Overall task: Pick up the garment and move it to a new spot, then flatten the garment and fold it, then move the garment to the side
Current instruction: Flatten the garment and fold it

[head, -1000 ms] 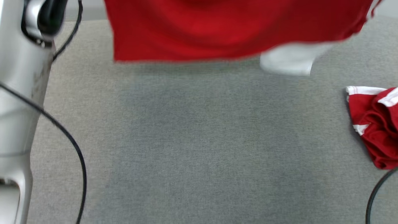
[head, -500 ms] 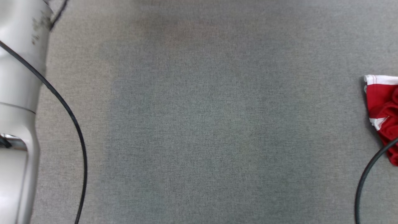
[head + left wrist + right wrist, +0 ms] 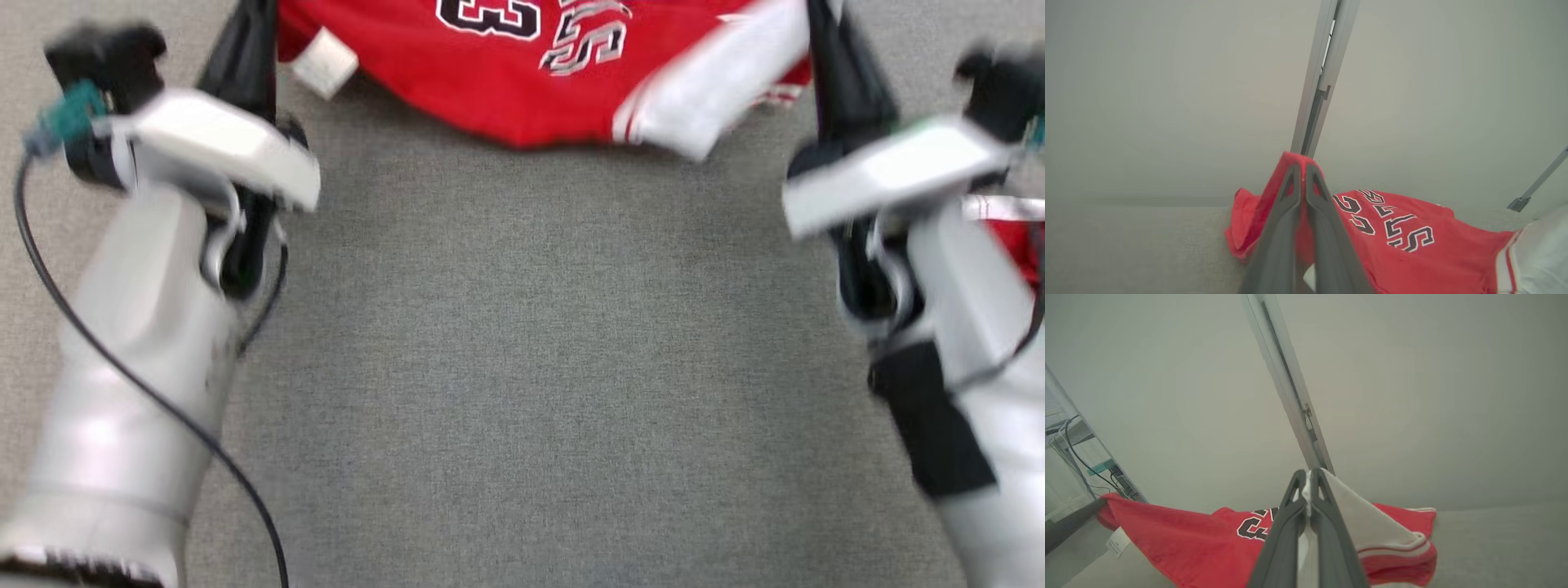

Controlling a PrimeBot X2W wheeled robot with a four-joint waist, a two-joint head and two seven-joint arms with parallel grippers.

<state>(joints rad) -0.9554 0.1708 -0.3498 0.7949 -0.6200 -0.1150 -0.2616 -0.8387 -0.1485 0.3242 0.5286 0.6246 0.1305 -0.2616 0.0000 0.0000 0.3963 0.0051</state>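
Red jersey (image 3: 522,82) sagged at 12 o'clock onto the grey table (image 3: 522,367), its long axis running 9 to 3. Left gripper (image 3: 1302,169) was clamped on a red corner and right gripper (image 3: 1309,475) on the white sleeve. Both ends were raised.

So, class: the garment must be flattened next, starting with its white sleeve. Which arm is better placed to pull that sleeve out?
The right arm: its jaws are shut on the white sleeve itself. On the left arm, the jaws pinch a red edge at the opposite end of the garment.
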